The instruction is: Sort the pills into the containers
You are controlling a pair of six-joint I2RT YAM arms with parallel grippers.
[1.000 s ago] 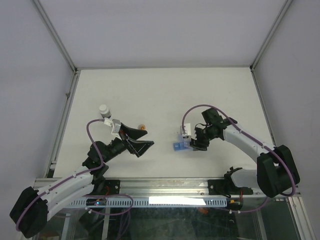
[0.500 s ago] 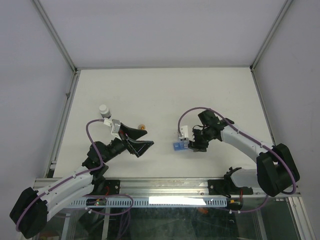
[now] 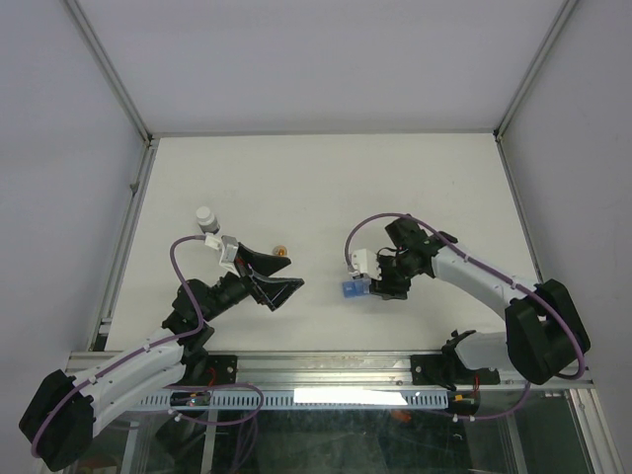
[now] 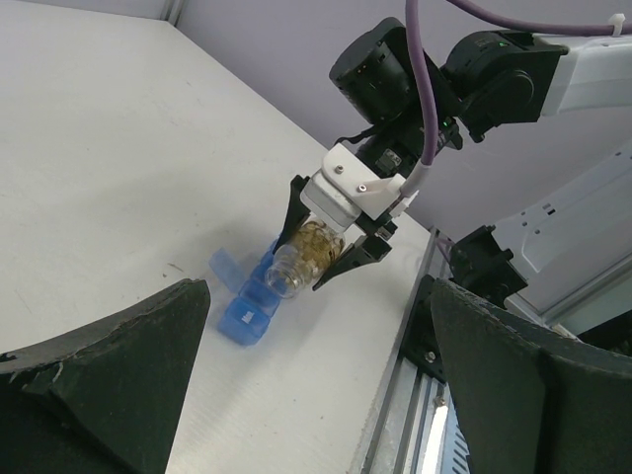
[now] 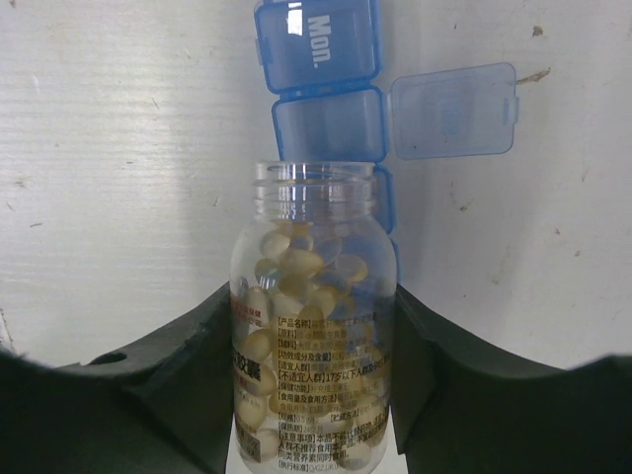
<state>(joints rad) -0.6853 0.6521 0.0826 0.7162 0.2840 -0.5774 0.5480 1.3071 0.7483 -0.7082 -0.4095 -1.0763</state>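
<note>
My right gripper [image 5: 314, 316] is shut on a clear bottle [image 5: 314, 375] that lies tipped over, its open mouth facing the blue pill organiser [image 5: 318, 44]. Yellowish pills [image 5: 301, 262] crowd toward the bottle's neck. The containers are that organiser's row of compartments. The one after "Mon." [image 5: 329, 125] is open, its lid [image 5: 452, 111] flipped out to the right, and the bottle mouth hangs just behind it. In the top view the organiser [image 3: 351, 289] lies by the right gripper [image 3: 378, 284]. My left gripper [image 3: 276, 281] stands wide open to the left with nothing in it.
A small bottle with a white cap [image 3: 205, 217] stands at the left of the table. A tiny orange thing [image 3: 279, 251] lies just beyond the left fingers. The metal table rail [image 4: 415, 375] runs along the near edge.
The right gripper has hardly shifted, only tilting a little with the bottle by the organiser. The left arm has not moved.
</note>
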